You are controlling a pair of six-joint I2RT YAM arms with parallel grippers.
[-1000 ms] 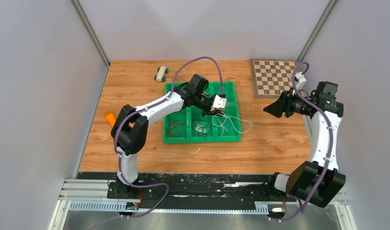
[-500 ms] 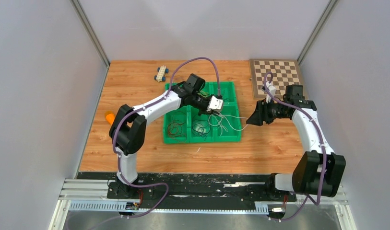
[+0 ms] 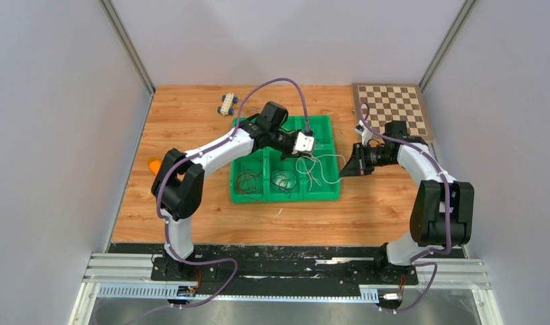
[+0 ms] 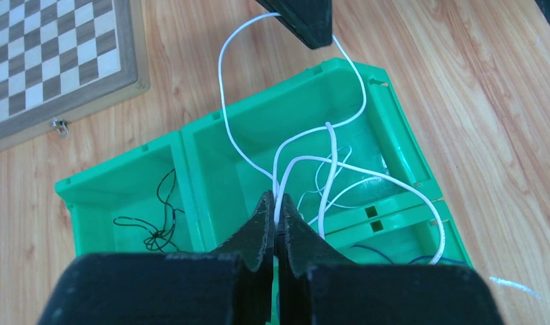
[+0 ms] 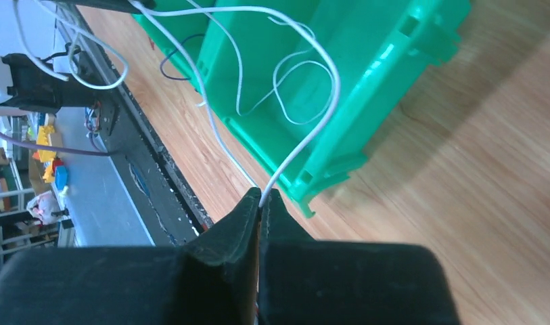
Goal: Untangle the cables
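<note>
The green bin (image 3: 285, 197) holds a coiled dark cable (image 3: 247, 181) in its near-left compartment, possibly dark red though the overhead view is too coarse to be sure, and a blue cable (image 3: 283, 181) in the near-middle one. Above the bin's right half, the left gripper (image 4: 276, 206) is clamped tight on the white cable (image 4: 331, 156), whose loops droop into the near-right compartment, with a thin black cable (image 4: 157, 227) lying in the far-right one. From there the white cable crosses the bin's right rim to the right gripper (image 5: 260, 196), its fingers pinched closed on the strand just outside the bin over the wooden table (image 3: 191, 203), and the chessboard (image 3: 392, 108) sits at the far right corner.
</note>
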